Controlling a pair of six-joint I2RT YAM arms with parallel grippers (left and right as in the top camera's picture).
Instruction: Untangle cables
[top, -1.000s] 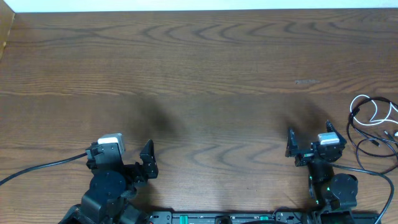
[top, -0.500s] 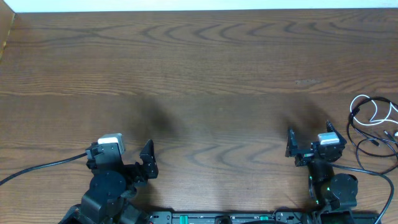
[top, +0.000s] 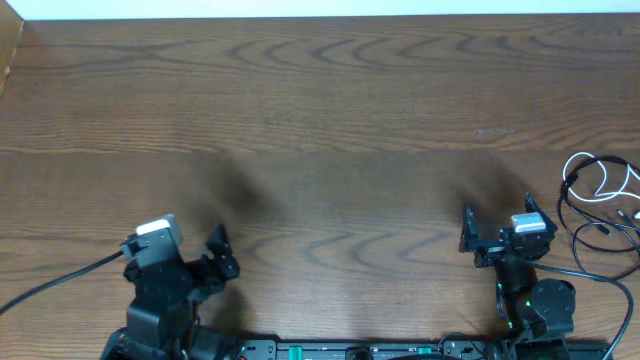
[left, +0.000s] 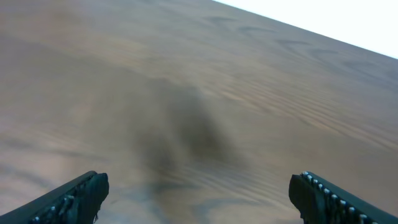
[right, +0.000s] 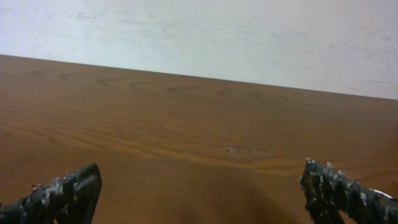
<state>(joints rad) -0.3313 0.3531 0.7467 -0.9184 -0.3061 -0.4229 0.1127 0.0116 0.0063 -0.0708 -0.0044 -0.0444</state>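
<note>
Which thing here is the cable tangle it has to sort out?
Follow the brown wooden table to its right edge, just past the right gripper. There lies a small bundle of two thin looped cords, one white, one black. The white loop sets it apart from the robot arms' own black wire.

Overhead: looking straight down on the wooden table (top: 330, 110). Wrist views: low and close, facing across that same table.
</note>
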